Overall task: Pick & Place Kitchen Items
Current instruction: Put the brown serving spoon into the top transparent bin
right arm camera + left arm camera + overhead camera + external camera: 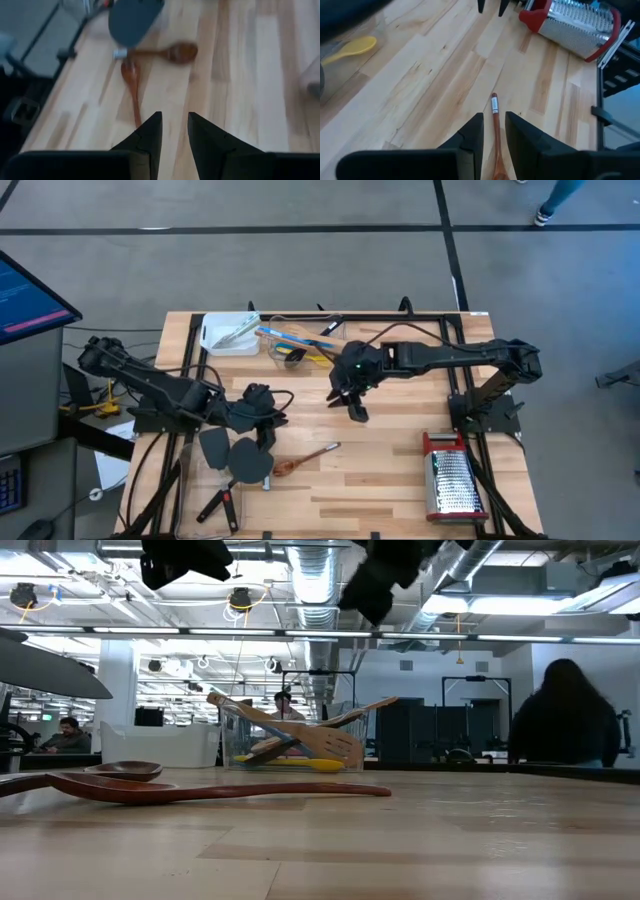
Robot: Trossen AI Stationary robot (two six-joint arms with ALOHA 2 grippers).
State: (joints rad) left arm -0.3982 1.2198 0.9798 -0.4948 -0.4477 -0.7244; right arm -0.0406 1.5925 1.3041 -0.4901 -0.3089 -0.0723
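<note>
High view, left gripper (262, 402): above the table's left-centre, over the loose utensils; holds nothing.
High view, right gripper (352, 393): mid-table, at 5 o'clock from the clear tub (295, 340); empty.
High view, wooden spoon (305, 458): flat on the boards, at 5 o'clock from the left gripper, handle towards 2 o'clock; open board round its handle, so likely the easiest pick.
High view, dark grey spatulas (232, 452): heaped by the table's left edge, little room for fingers.
High view, tub contents: blue and yellow spoons stacked inside, apparently the drop point.
High view, box grater (449, 478): by the right edge, well clear of both arms.
Low view, wooden spoon (210, 789): lies flat; tub (290, 745) behind it, handles jutting over its rim.
Left wrist view, fingers (470, 137): parted narrowly, lined up with the spoon handle (495, 112) far below, not touching.
Right wrist view, fingers (148, 135): slightly apart, nothing between; two wooden spoons (132, 80) and a grey spatula blade (134, 17) ahead.
</note>
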